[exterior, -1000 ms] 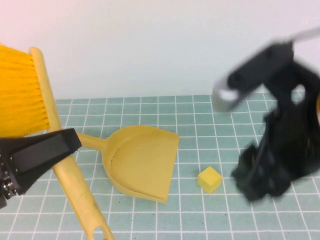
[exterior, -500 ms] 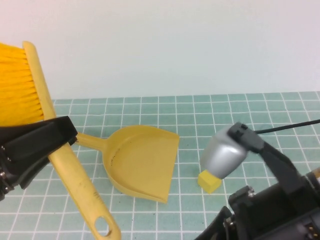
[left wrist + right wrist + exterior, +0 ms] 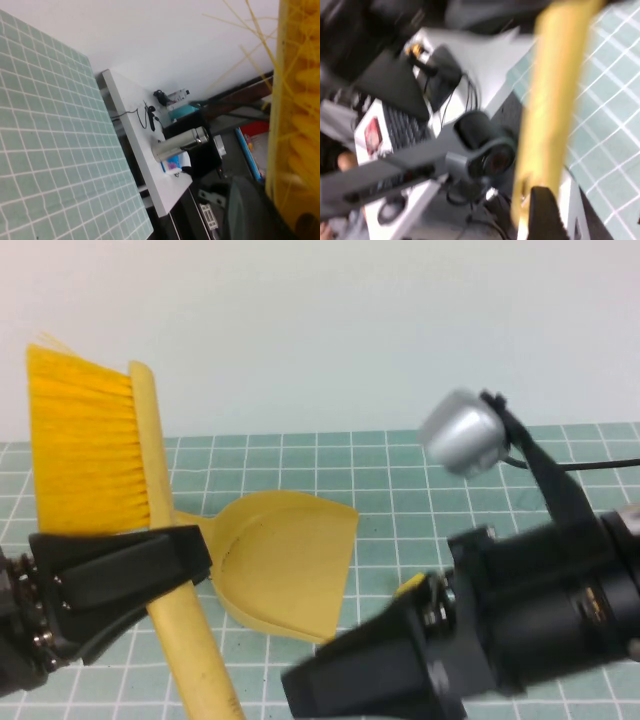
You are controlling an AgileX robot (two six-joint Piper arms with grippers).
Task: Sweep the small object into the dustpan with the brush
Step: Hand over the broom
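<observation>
We see the dustpan (image 3: 285,575) lying mid-table on the gridded mat (image 3: 400,465), the brush (image 3: 150,540) raised at its left, the small object (image 3: 408,586) just right of it.

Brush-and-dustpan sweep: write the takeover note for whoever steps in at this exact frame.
Left gripper: shut on the brush, held raised above the table, bristles up and to the robot's left.
Right gripper: open, empty, raised at the near right, reaching toward the brush handle.
Dustpan: flat on the mat, mid-table, unheld.
Small object: on the mat just right of the dustpan, mostly hidden behind the right arm.
Done: brush picked up.
Left: sweep the small object into the dustpan.
</observation>
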